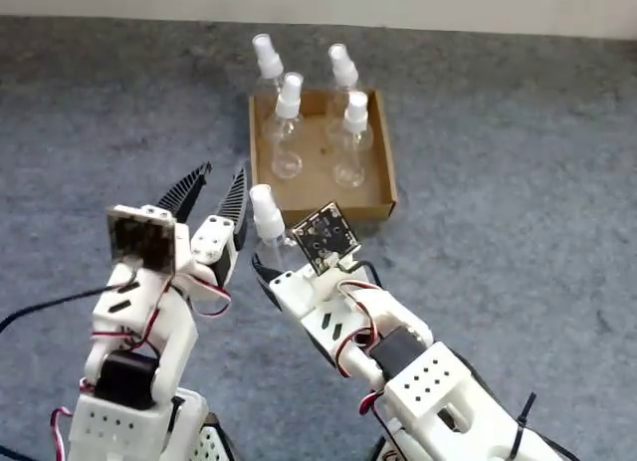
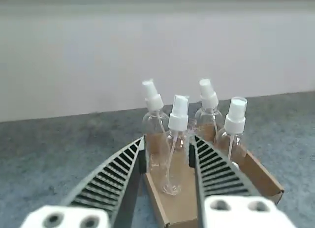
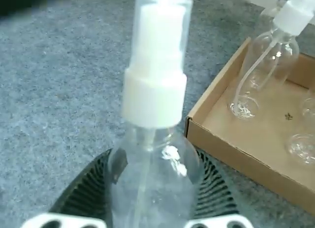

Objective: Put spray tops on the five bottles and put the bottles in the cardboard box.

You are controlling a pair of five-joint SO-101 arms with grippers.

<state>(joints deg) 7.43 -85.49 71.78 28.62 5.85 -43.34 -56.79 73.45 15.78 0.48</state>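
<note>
A clear bottle (image 1: pixel 269 232) (image 3: pixel 150 174) with a white spray top (image 3: pixel 155 75) stands upright just in front of the cardboard box (image 1: pixel 383 197), with my right gripper (image 1: pixel 271 265) (image 3: pixel 152 188) shut on its body. Several more capped bottles stand in the box: two near its back (image 1: pixel 267 68) (image 1: pixel 343 75) and two nearer the middle (image 1: pixel 287 132) (image 1: pixel 352 142). My left gripper (image 1: pixel 224 174) (image 2: pixel 167 146) is open with nothing in it, just left of the held bottle and pointing at the box (image 2: pixel 266 181).
Grey carpet (image 1: pixel 498 132) covers the table all around the box. A pale wall (image 2: pixel 147 50) rises behind the box. Both arm bases sit apart at the near edge.
</note>
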